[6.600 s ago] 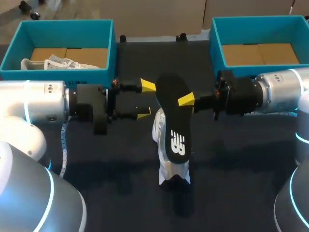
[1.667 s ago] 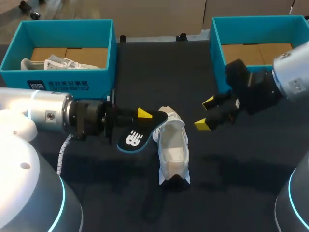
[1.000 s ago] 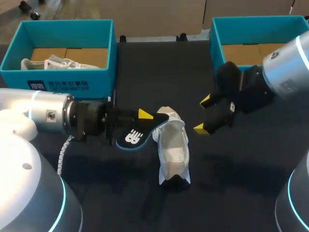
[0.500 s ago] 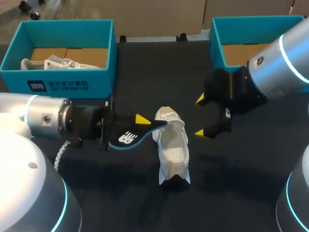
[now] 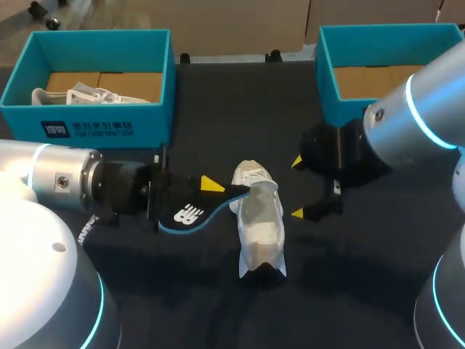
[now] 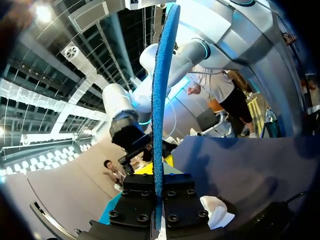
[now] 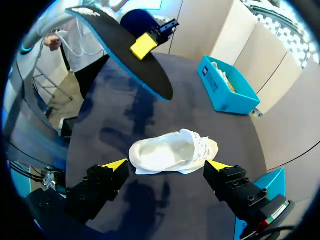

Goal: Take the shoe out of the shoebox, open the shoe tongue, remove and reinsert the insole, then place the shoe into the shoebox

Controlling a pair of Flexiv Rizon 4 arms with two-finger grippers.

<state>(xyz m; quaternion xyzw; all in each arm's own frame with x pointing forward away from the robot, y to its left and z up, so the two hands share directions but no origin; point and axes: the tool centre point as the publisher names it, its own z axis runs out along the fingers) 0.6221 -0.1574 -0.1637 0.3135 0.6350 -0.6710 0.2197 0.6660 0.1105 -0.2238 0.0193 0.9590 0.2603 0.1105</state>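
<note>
A white shoe lies on the black table, toe toward the back edge. My left gripper is shut on the black insole, held by its edge just left of the shoe's opening. In the left wrist view the insole stands edge-on, blue, between the pads. My right gripper hangs open right of the shoe. In the right wrist view the shoe lies ahead of the gripper, between its spread fingers but apart from them, with the insole beyond.
A teal shoebox at the back left holds another white shoe. A second teal shoebox stands at the back right, just behind my right arm. Bare table lies in front of the shoe.
My right gripper has swung down and left, closer to the shoe, still open. The left gripper has drawn the insole slightly left and toward the front.
</note>
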